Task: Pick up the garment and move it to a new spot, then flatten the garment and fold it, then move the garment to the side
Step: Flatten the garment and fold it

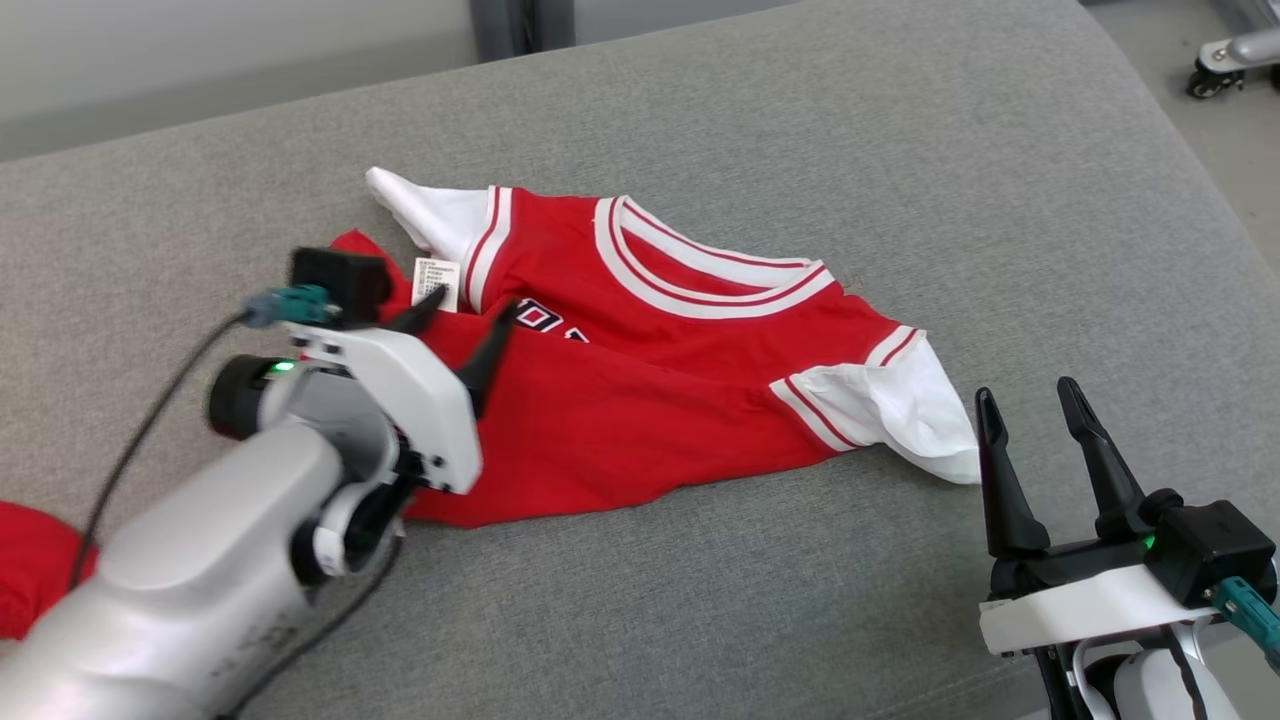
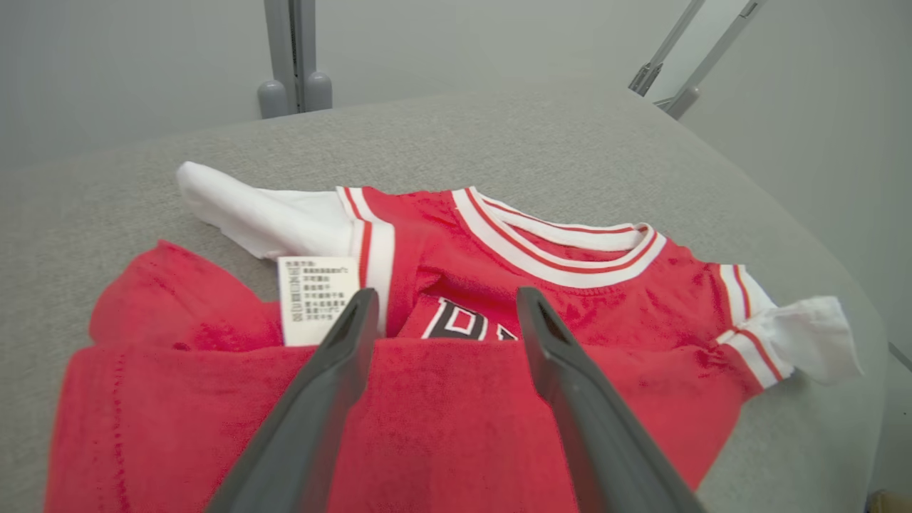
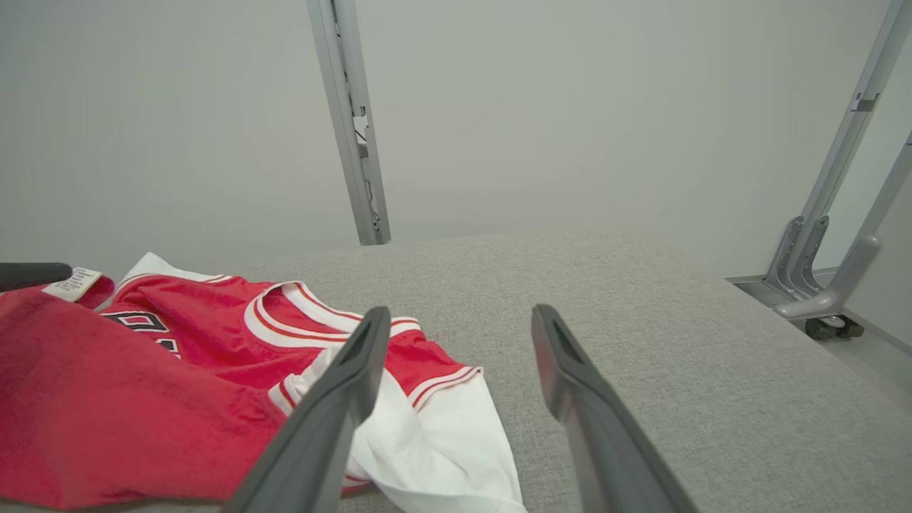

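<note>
Hovering with fingers [image 2: 320, 399] spread wide and nothing between them, straddled the doubled edge of the garment [image 1: 620, 400] from just above, at centre left of the head view: so much for the left gripper [image 1: 475, 305]. Read this, as a judgement, as a pose for letting cloth lie where a fold belongs: lower red panel brought up over the chest, hiding the bottom of the black-and-white lettering [image 2: 463, 320], tips close over the crease and beside the white care label [image 2: 313, 299], no cloth pinched. Could not tell whether either tip touched the fabric. Stood the right gripper [image 1: 1027, 392] at the lower right of the head view, equally wide and empty, tips aimed up the frame, near the near sleeve [image 1: 900, 400] yet apart from it; seemed placed there to take that end when needed. Found the garment in the middle of the head view, flat on the grey cushion [image 1: 700, 600]. Traced its long axis sleeve to sleeve, from the far sleeve [image 1: 420, 205] at upper left down to the near one at lower right. Took the collar [image 1: 700, 275] as facing the top of the frame, a little rightward, with the doubled panel toward the bottom. Judged the fold unsquare: a red corner [image 1: 355, 250] poked out past the label at left. Noted separate red cloth [image 1: 30, 560] at the lower left edge, well apart.
</note>
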{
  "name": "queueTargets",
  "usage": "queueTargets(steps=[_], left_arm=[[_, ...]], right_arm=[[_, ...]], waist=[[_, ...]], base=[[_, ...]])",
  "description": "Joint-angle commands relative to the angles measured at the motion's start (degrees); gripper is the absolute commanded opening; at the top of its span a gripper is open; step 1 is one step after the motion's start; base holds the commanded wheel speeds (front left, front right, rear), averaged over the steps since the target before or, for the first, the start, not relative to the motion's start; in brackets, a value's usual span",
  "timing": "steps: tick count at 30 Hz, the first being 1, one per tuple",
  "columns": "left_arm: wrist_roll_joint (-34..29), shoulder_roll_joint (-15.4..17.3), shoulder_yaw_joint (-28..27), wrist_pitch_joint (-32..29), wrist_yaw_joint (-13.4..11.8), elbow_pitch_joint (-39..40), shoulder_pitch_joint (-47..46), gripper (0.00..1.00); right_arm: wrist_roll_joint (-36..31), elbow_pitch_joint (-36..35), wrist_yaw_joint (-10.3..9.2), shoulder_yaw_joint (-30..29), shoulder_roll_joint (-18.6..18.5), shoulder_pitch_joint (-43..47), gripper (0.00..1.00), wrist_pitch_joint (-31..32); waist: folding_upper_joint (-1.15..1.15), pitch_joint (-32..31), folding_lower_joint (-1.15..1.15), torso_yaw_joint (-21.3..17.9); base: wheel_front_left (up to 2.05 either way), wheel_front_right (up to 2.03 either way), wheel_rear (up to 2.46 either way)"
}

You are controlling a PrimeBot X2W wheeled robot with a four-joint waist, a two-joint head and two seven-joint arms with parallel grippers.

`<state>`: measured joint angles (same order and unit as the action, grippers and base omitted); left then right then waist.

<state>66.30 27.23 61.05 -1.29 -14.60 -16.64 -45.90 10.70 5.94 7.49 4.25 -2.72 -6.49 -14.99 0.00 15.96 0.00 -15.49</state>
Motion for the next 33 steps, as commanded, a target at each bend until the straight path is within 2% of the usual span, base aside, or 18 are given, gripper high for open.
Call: queueTargets(steps=[1,5,9,14,15,18,19,20,21,28,33], left_arm=[[0.41,0.9,-0.57,-0.54,-0.62,0.36,-0.36,1.0],[2.22,5.7,-2.24,-3.16,-1.72,0.53,-0.38,1.0],[3.72,8.54,-2.89,-5.89,-1.62,0.22,-0.59,1.0],[5.87,10.3,-2.98,-9.83,0.17,-0.66,-1.14,1.0],[8.0,9.24,-3.73,-10.88,1.26,-0.99,-0.67,1.0],[8.8,9.32,-3.62,-11.86,2.04,-2.01,-0.47,1.0],[9.2,8.99,-3.53,-12.04,2.36,-2.13,-0.08,0.48],[9.58,8.68,-3.65,-12.02,2.65,-2.27,0.21,0.33],[9.67,8.58,-3.67,-11.81,3.01,-2.41,0.44,0.0],[7.42,7.55,-3.06,-6.92,5.14,-0.86,2.47,0.0],[5.99,7.29,-1.98,-3.63,5.56,3.11,5.48,0.0]], right_arm=[[-0.08,-0.18,0.01,-0.18,-0.33,-0.09,1.0,-0.3],[-0.14,-0.11,0.01,0.05,-0.32,-0.3,1.0,-0.3],[-0.26,0.16,0.01,0.37,-0.32,-0.42,1.0,-0.3],[-0.63,0.48,0.01,0.74,-0.31,-0.57,1.0,-0.3],[-0.81,0.55,0.01,0.87,-0.31,-0.69,1.0,-0.3],[-1.13,0.66,0.01,0.82,-0.3,-0.58,1.0,-0.3],[-1.18,0.62,0.01,0.76,-0.29,-0.49,1.0,-0.3],[-1.22,0.63,0.01,0.67,-0.3,-0.34,1.0,-0.3],[-1.27,0.64,0.01,0.59,-0.3,-0.18,1.0,-0.3],[-2.18,0.89,0.01,-0.63,-0.3,1.43,1.0,-0.3],[-2.73,0.96,0.01,-1.12,-0.31,2.51,1.0,-0.3]], waist=[[0.0,0.31,0.0,0.56],[0.0,0.65,0.0,1.09],[0.0,0.91,0.0,1.21],[0.0,0.96,0.0,1.0],[0.0,0.9,0.0,0.82],[0.0,0.68,0.0,0.56],[0.0,0.59,0.0,0.51],[0.0,0.49,0.0,0.49],[0.0,0.37,0.0,0.51],[0.0,-1.69,0.0,2.26],[0.0,-3.56,0.0,4.21]], base=[[0.0,0.0,0.0],[0.0,0.0,0.0],[0.0,0.0,0.0],[0.0,0.0,0.0],[0.0,0.0,0.0],[0.0,0.0,0.0],[0.0,0.0,0.0],[0.0,0.0,0.0],[0.0,0.0,0.0],[0.0,0.0,0.0],[0.0,0.0,0.0]])
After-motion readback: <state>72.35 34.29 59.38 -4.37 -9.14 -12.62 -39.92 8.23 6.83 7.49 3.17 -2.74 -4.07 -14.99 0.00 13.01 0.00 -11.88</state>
